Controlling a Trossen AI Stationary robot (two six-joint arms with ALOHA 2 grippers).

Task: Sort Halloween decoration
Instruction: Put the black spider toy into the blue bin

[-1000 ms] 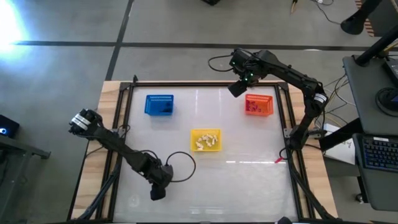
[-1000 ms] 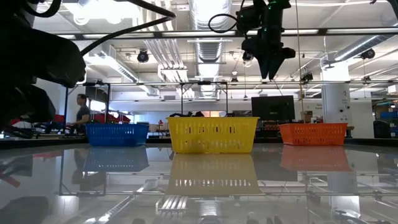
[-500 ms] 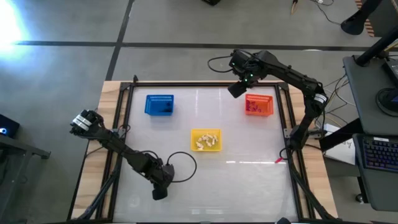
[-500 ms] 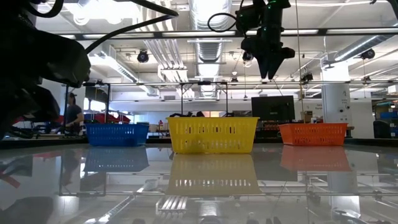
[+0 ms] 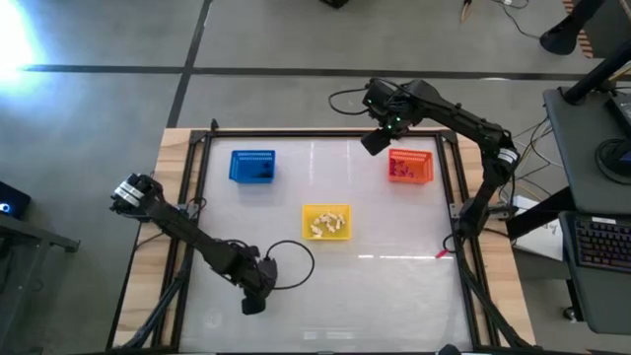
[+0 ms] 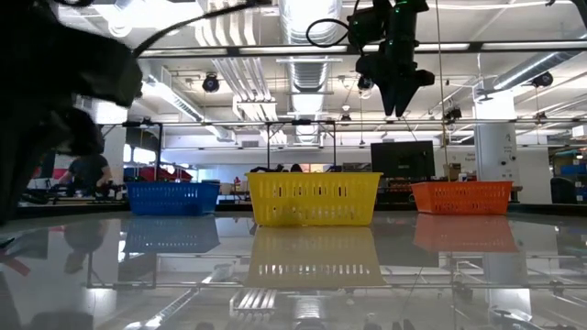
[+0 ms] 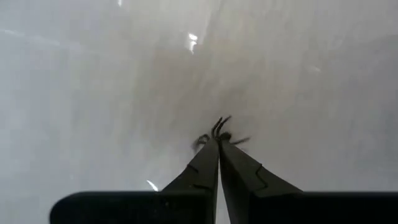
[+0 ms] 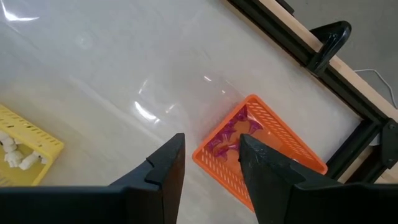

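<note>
My left gripper is low over the near left part of the table, shut on a tiny black spidery trinket. My right gripper hangs open and high near the far edge, just left of the orange basket, with nothing between its fingers. Purple trinkets lie in the orange basket. Cream ones lie in the yellow basket at mid-table. The blue basket at the far left holds something dark. My left gripper pinches the black spider's body between its two fingertips, coming steeply from above. Thin legs stick out past the tips. Whether the spider is clear of the table surface I cannot tell.
The table top is glossy white inside a dark frame on a wooden board. A black cable loops beside my left arm. In the low view a person stands behind the blue basket, beyond the table.
My left hand has shifted slightly toward the table's far side and risen a little. The person behind the table has walked to the left. My right arm has kept still.
</note>
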